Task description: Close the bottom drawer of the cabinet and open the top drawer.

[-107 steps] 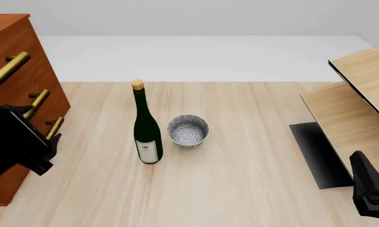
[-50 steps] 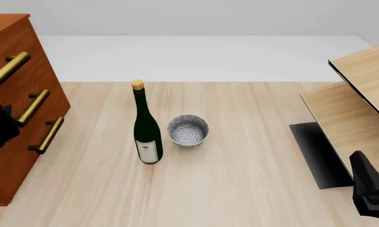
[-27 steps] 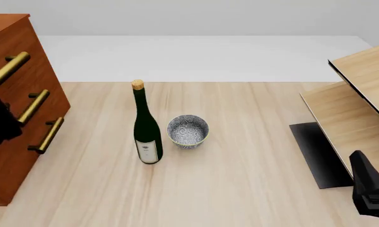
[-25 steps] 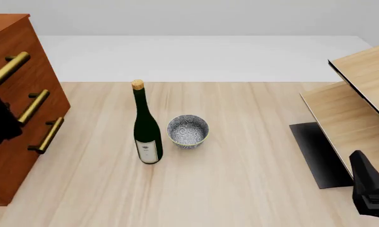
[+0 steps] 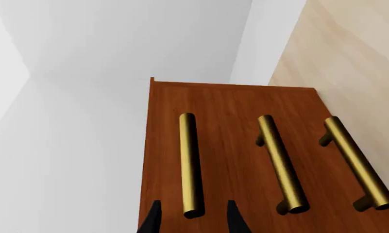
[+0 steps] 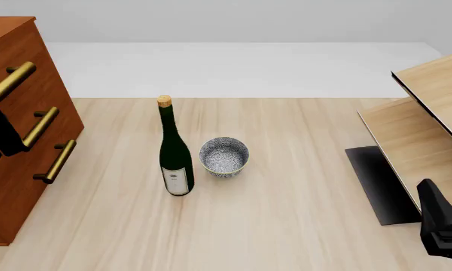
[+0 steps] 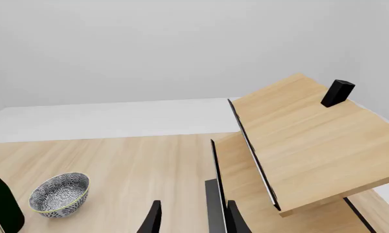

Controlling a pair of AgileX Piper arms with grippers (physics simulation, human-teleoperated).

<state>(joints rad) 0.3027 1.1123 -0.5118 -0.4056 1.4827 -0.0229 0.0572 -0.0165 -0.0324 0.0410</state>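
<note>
Left gripper (image 5: 191, 221): jaws parted, empty, straddling top drawer (image 5: 190, 165) handle end, aligned for pull. Bottom drawer (image 6: 56, 161) flush. Right gripper (image 7: 191, 218): jaws parted, empty, parked lower right.

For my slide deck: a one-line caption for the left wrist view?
Left end effector open, lined up with the top drawer's handle on the cabinet.

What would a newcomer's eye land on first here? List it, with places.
The reddish-brown cabinet at the table's left edge, its three brass handles catching the eye. Mid-table, a dark green wine bottle stands upright beside a patterned bowl. The left gripper sits with fingers spread around the top drawer handle's end.
</note>
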